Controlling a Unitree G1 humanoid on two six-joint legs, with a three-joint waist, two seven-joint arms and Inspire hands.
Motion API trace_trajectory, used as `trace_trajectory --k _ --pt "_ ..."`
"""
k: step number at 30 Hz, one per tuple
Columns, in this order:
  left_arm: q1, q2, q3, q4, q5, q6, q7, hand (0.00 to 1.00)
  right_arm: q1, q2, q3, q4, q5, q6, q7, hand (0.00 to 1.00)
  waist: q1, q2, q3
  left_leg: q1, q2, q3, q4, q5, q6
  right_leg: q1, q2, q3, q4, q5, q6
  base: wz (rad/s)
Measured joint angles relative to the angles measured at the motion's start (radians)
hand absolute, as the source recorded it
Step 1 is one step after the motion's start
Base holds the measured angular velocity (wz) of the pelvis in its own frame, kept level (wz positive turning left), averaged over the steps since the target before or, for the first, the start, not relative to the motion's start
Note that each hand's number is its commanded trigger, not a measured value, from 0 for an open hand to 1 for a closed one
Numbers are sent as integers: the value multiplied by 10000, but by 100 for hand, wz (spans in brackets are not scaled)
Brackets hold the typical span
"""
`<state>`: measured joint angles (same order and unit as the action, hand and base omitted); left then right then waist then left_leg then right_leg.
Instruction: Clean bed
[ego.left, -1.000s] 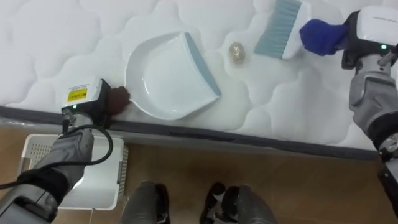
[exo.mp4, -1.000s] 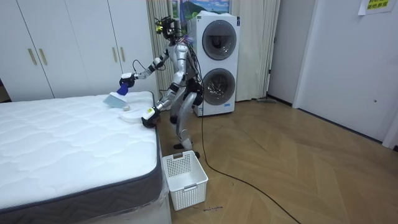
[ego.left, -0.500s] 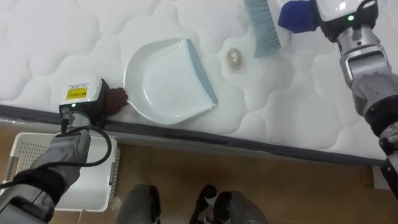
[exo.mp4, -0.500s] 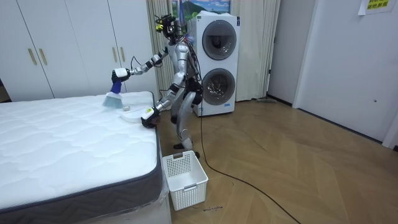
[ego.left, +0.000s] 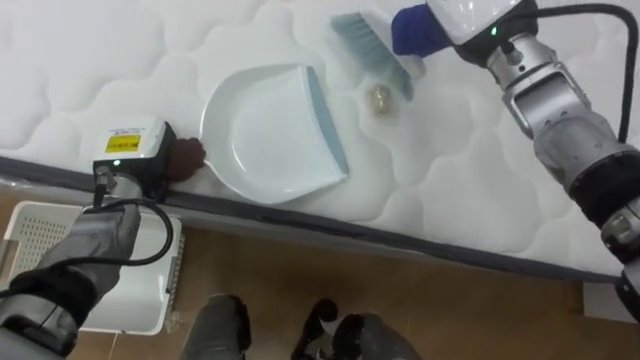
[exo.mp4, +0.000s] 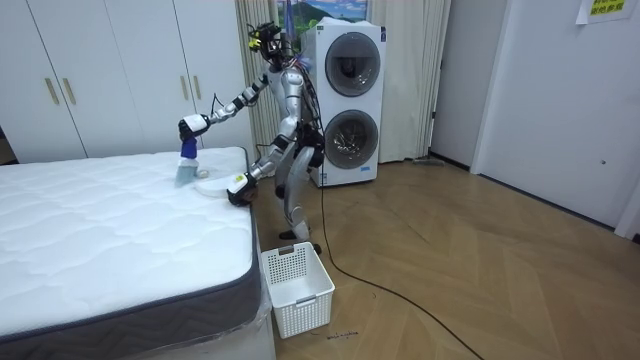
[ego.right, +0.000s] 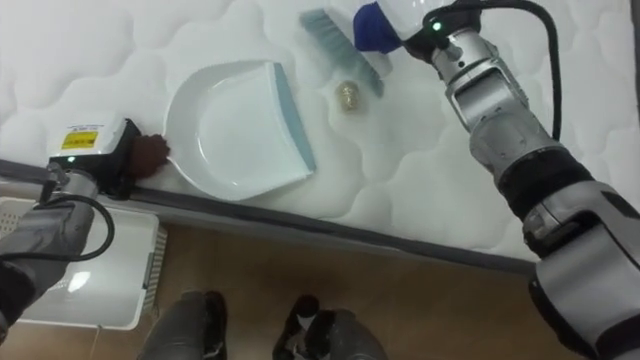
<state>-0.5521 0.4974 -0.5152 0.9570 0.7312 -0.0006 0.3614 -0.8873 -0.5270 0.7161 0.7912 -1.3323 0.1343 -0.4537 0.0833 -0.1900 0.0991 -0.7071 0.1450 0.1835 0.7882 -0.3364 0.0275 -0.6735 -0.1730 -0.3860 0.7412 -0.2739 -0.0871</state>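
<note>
On the mattress (ego.left: 480, 180), right hand (ego.left: 470, 12) grips brush (ego.left: 368, 45) beside wad (ego.left: 381, 97), left hand (ego.left: 130, 155) grips dustpan (ego.left: 265, 135).

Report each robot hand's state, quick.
Left robot hand: closed on the dustpan by its handle.
Right robot hand: closed on the brush.
</note>
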Motion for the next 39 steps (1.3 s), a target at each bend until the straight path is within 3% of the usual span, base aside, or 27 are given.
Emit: trace_trajectory --k 9,15,17,26,34,39 --pt "-23 -1 7 34 2 -116 -124 100 226 0 98 -310 363 -440 732 100 28 93 5 16 3 -19 -10 0 0 35 -11 -39 20 3 -3 0" --pt "-20 -12 -26 61 3 -164 -515 100 470 0 94 -329 1030 -539 1533 100 35 508 12 35 11 -10 -23 7 6 96 -13 -101 9 6 -2 1" --pt "-21 -11 -5 51 -3 -164 -646 100 487 -4 90 -325 1480 -522 1835 100 66 541 4 45 8 6 -60 14 -5 53 -35 -89 11 5 -4 -2" --pt "-123 -8 10 62 71 -218 -947 100 487 -244 60 -237 3622 -498 2794 100 84 540 -2 83 -26 53 -79 25 -1 32 -84 -32 112 2 -9 0" --pt "-245 -6 -35 86 1010 -192 -1118 100 722 -191 19 357 6529 -446 3728 100 170 541 0 190 -16 79 -79 28 3 175 -62 -46 3 2 -9 0" --pt "-337 -6 -35 84 1287 32 -1182 100 849 255 -709 1183 8937 -439 4711 100 109 572 15 201 0 66 -188 49 -2 278 78 -78 -312 18 15 -2"
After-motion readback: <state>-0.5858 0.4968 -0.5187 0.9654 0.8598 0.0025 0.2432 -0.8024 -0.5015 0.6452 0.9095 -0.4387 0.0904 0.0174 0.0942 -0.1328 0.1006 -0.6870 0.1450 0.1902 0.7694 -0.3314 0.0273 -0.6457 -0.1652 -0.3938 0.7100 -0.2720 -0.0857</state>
